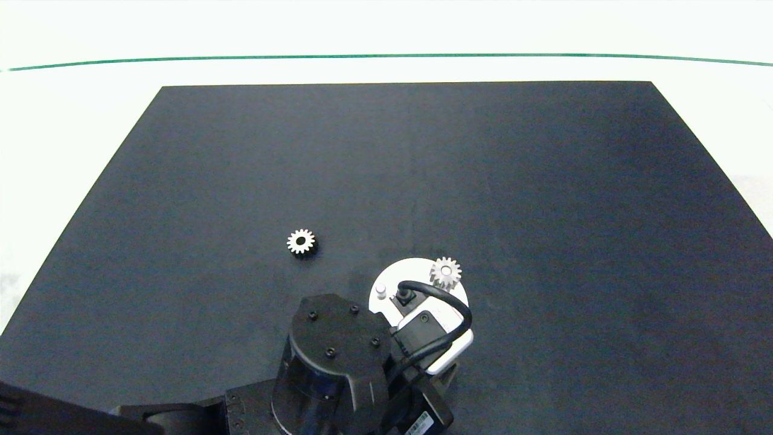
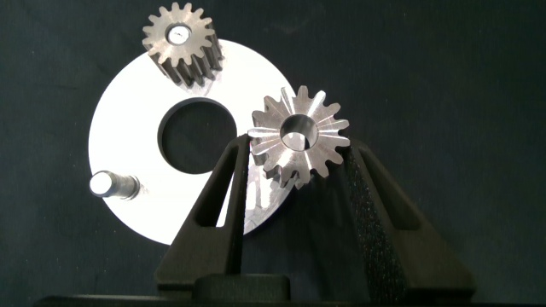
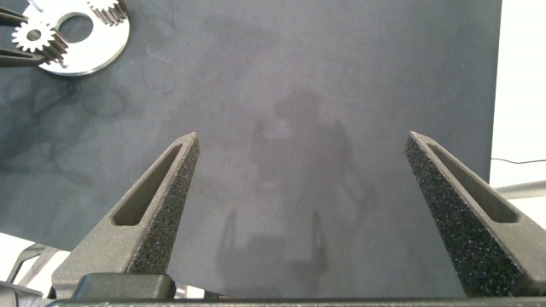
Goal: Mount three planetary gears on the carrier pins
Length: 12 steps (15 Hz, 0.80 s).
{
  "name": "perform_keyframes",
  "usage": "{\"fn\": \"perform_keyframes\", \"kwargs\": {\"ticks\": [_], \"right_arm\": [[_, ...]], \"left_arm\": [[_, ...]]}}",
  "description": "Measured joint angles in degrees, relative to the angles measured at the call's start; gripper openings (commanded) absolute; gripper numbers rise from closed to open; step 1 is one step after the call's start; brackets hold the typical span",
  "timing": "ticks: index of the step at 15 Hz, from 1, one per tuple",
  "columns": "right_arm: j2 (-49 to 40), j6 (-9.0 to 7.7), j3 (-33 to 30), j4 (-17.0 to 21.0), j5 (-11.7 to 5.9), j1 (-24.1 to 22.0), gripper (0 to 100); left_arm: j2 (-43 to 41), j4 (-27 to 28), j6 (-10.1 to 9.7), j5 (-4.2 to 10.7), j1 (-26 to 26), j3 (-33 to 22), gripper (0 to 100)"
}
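From above, one small silvery metal gear lies alone on the dark tabletop; another sits on the flat white round disc. The left hand grips a third gear over the disc beside a bare whitish peg. The right hand hangs open, well apart.

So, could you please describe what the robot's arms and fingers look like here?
The left arm is black, with a round, bolted wrist housing, a white camera block and a looping black cable. A small label sits low on it. Both grippers, left and right, have two dark grey tapered, slotted fingers with rough foam-like pads.
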Motion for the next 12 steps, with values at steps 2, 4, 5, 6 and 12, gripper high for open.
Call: {"fn": "perform_keyframes", "kwargs": {"ticks": [2, 4, 5, 6, 12], "right_arm": [[0.0, 0.0, 0.0, 0.0, 0.02, 0.0, 100], [0.0, 0.0, 0.0, 0.0, 0.0, 0.0, 100], [-0.02, 0.0, -0.02, -0.02, 0.0, 0.0, 100], [-0.05, 0.0, -0.02, 0.0, 0.02, 0.0, 100], [-0.26, 0.0, 0.0, 0.06, 0.09, 0.11, 100]], "left_arm": [[0.02, -0.02, 0.91, 0.05, 0.12, 0.18, 0], [0.06, -0.09, 1.76, 0.07, 0.3, 0.29, 0], [0.09, -0.09, 1.82, 0.07, 0.34, 0.32, 0], [0.09, -0.07, 1.82, 0.09, 0.43, 0.38, 0], [0.11, -0.16, 3.04, 0.07, 1.0, 0.74, 0]]}}
